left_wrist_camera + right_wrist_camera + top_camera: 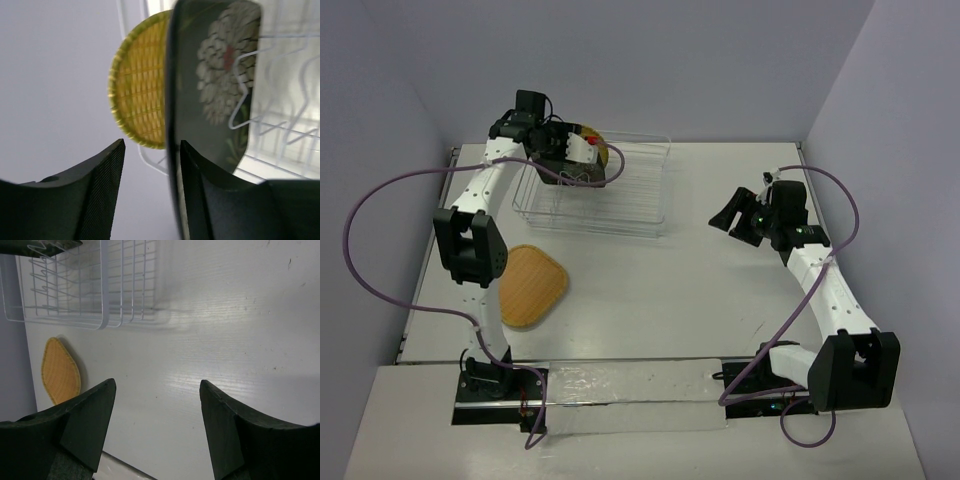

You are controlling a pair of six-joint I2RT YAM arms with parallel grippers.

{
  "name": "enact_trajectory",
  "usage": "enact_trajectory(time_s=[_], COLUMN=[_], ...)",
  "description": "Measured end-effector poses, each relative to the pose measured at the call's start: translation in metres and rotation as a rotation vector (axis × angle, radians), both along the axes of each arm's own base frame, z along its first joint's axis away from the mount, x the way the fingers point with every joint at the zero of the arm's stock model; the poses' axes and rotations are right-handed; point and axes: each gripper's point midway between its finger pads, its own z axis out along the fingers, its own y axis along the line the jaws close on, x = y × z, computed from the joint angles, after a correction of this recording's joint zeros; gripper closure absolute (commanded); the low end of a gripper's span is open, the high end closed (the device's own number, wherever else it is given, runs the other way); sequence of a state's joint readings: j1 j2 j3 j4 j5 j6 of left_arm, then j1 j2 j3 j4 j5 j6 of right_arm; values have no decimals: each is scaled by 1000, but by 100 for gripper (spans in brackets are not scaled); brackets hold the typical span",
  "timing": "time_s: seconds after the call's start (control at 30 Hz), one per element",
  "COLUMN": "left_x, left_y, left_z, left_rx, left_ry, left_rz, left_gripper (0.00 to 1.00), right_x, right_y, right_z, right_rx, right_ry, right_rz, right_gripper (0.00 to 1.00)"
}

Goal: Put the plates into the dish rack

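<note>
Two plates point(140, 90) stand upright in the dish rack point(642, 190) at 11 o'clock, braced by prongs; left hand point(151, 145), fingers apart, straddles the black plate point(210, 90); right hand point(157, 385) hovers open.

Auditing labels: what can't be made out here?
- Left wrist: black plate blurred, lower part hidden by a gripper finger.
- Top view: left gripper covers where it sits in the dish rack.
- Right wrist: rack's far end cut off at top edge.

A robot lab test cell: a bare white table point(720, 300) boxed in by plain pale walls point(720, 60), left arm point(485, 190) and right arm point(830, 295) bolted at its near edge, purple cables point(347, 232) looping loose
</note>
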State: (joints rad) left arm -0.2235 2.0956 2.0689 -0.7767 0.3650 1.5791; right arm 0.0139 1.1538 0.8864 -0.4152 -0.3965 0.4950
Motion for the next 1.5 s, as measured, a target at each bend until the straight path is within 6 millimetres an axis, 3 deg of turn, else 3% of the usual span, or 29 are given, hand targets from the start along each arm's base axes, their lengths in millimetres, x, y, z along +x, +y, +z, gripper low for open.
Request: enact_trajectory(time_s=[0.33,0.43,0.53,0.7,0.8,0.9,0.97,1.03,1.13,1.27,1.3,1.37,1.43,1.5], left_x=[29,36,38,32,14,-18,-50,-90,-148,-201,-206,-210,-214,-227], left_y=[-1,-1,-3,-7,-9,-9,-7,-3,7,25,32,46,61,78], left_z=[31,39,43,50,67,103,142,183,243,262,255,213,155,81], left_rx=[-80,-122,-157,-241,-339,-518,-707,-898,-1233,-1616,-1708,-1825,-1875,-1861], left_ry=[-145,-172,-177,-167,-151,-138,-145,-150,-120,55,115,245,344,411], left_rz=[37,64,77,104,137,208,265,307,366,525,609,844,1120,1429], left_gripper=[23,9,2,1,1,1,1,1,1,1,1,1,1,1], right_x=[0,0,0,1,-2,-8,-12,-18,-27,-36,-36,-38,-40,-42], right_y=[1,1,1,2,2,3,4,5,4,3,3,3,3,3], right_z=[1,1,2,11,22,39,49,58,69,69,68,60,50,40], right_rx=[19,21,21,3,-16,-35,-50,-64,-77,-78,-74,-67,-59,-52], right_ry=[11,11,8,-28,-78,-148,-196,-238,-294,-318,-315,-298,-269,-242], right_rz=[-16,-16,-12,15,37,66,83,96,101,92,88,83,76,69], right_gripper=[25,25,24,22,21,19,15,5,2,1,1,0,0,0])
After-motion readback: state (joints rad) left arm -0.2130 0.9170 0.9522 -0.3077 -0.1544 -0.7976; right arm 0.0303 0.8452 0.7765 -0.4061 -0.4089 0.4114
